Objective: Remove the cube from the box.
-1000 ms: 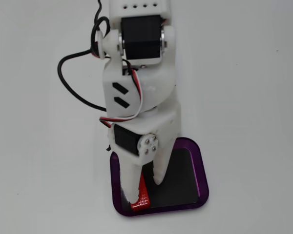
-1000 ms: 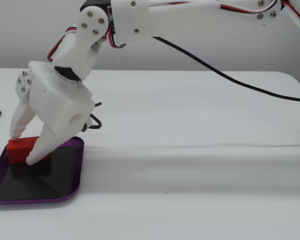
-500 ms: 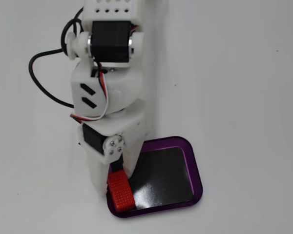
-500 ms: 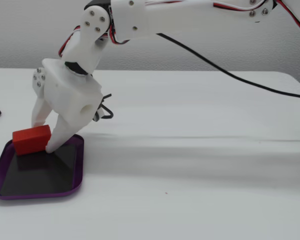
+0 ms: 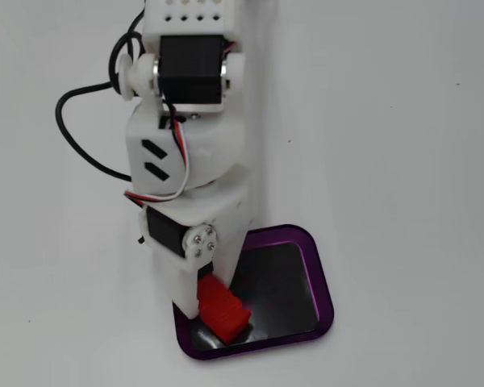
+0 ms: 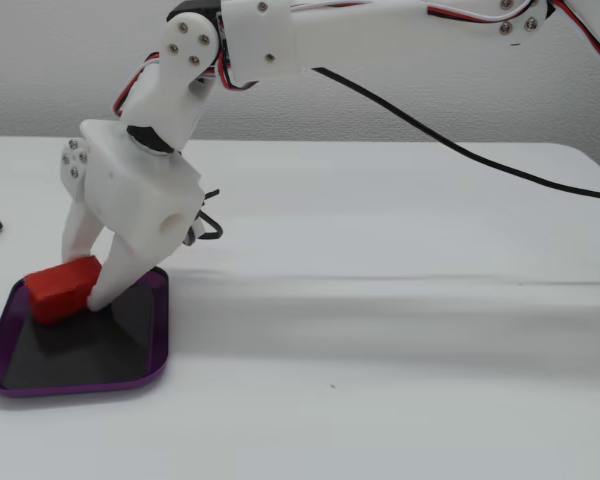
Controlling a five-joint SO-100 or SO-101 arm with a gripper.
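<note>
**A:** While the arm leans down over the box (image 5: 319, 274), where does the cube (image 5: 223, 309) sit?

**B:** Inside the box, above its black floor. In a fixed view from above, it is in the box's near-left part, close to the left rim and the front rim. In a fixed view from the side, the cube (image 6: 64, 287) is tilted, one end higher than the other, toward the far-left corner of the box (image 6: 158, 330).

**A:** And the pincer (image 6: 88, 283)?

**B:** Closed on the cube. From the side, one white finger (image 6: 80, 228) comes down behind the cube's top end and the other finger (image 6: 120, 272) presses its right face, with its tip down near the box floor. From above, the pincer (image 5: 200, 300) covers the cube's upper-left end, so only the lower right of the red block shows.

**A:** Is the cube resting on the floor of the box?

**B:** I cannot tell for certain. From the side its lower edge is very close to the black floor, and a reflection sits right beneath it.

**A:** What else is near the box?

**B:** The white bench (image 5: 403, 145) carries it. A black cable (image 5: 73, 133) loops on the bench well beyond the box's far side in the view from above, by the arm's upper joints. From the side, another black cable (image 6: 450, 145) hangs from the arm, far right of the box.
</note>
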